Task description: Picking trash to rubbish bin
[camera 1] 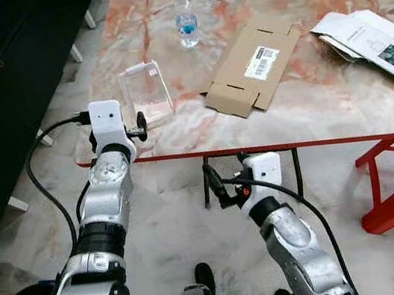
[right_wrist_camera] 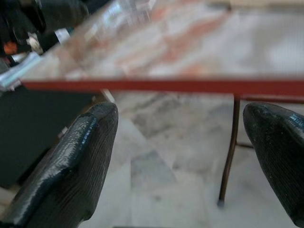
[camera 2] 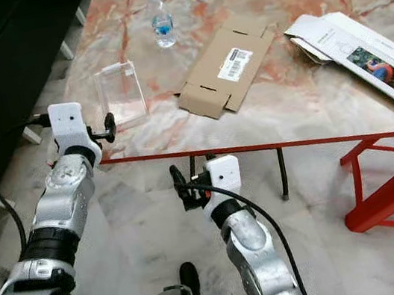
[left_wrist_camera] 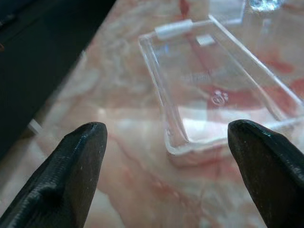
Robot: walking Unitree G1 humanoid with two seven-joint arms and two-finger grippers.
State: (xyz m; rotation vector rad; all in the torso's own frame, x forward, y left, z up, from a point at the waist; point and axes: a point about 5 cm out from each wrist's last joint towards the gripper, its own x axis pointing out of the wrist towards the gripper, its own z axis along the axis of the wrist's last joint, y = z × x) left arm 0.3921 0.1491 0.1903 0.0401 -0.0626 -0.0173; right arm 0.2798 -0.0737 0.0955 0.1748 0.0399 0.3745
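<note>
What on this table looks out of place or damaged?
Several pieces of packaging lie scattered on the marble table: a flattened cardboard box, an opened white box near the right edge, and an empty clear plastic tray near the left edge, just ahead of the left gripper, jaws open. The water bottle stands upright; nothing is spilled.

On worktop (camera 1: 341, 104): clear plastic tray (camera 1: 147, 91) at near-left corner, water bottle (camera 1: 186, 18) behind it, flattened cardboard box (camera 1: 252, 68) to its right, printed carton (camera 1: 377, 45) far right; left claw (left_wrist_camera: 166, 156) just before tray, right claw (right_wrist_camera: 180, 156) below worktop edge.
</note>
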